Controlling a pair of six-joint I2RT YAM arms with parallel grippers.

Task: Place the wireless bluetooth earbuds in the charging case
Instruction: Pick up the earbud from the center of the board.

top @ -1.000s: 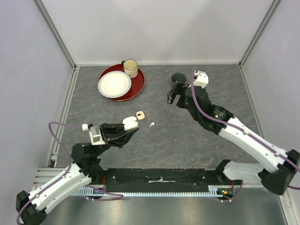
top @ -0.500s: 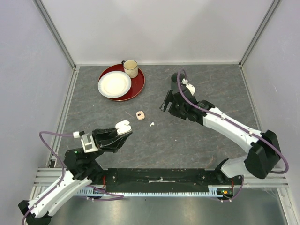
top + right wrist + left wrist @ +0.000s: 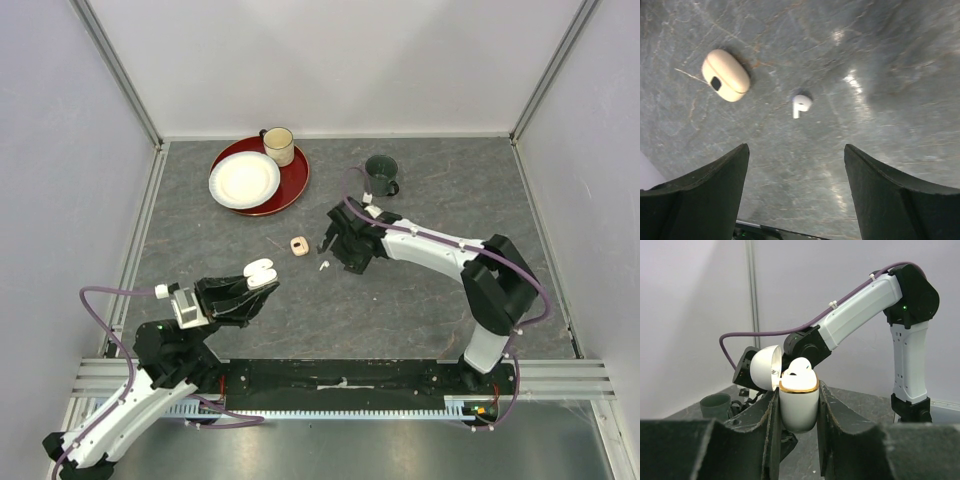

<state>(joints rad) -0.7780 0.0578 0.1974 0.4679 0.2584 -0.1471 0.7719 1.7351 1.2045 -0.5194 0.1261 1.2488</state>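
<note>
My left gripper (image 3: 258, 277) is shut on the white charging case (image 3: 262, 268), held upright above the table's near left. In the left wrist view the charging case (image 3: 799, 402) has a gold rim and its lid is swung open, with a white earbud (image 3: 800, 365) sitting in it between my left gripper (image 3: 797, 412) fingers. Another white earbud (image 3: 323, 266) lies loose on the grey table. My right gripper (image 3: 335, 250) hovers just beside and above it, open and empty. In the right wrist view that earbud (image 3: 801, 105) lies ahead of my right gripper (image 3: 795, 150).
A small closed peach case (image 3: 298, 244) (image 3: 725, 81) lies left of the loose earbud. A dark green mug (image 3: 381, 172) stands behind the right arm. At the back left, a red tray (image 3: 297, 183) carries a white plate (image 3: 244, 180) and a cream mug (image 3: 279, 146).
The right arm swung from beside the green mug toward the near left, down over the loose earbud, its jaws narrowing slightly. The left arm drew back toward its base with the case.
</note>
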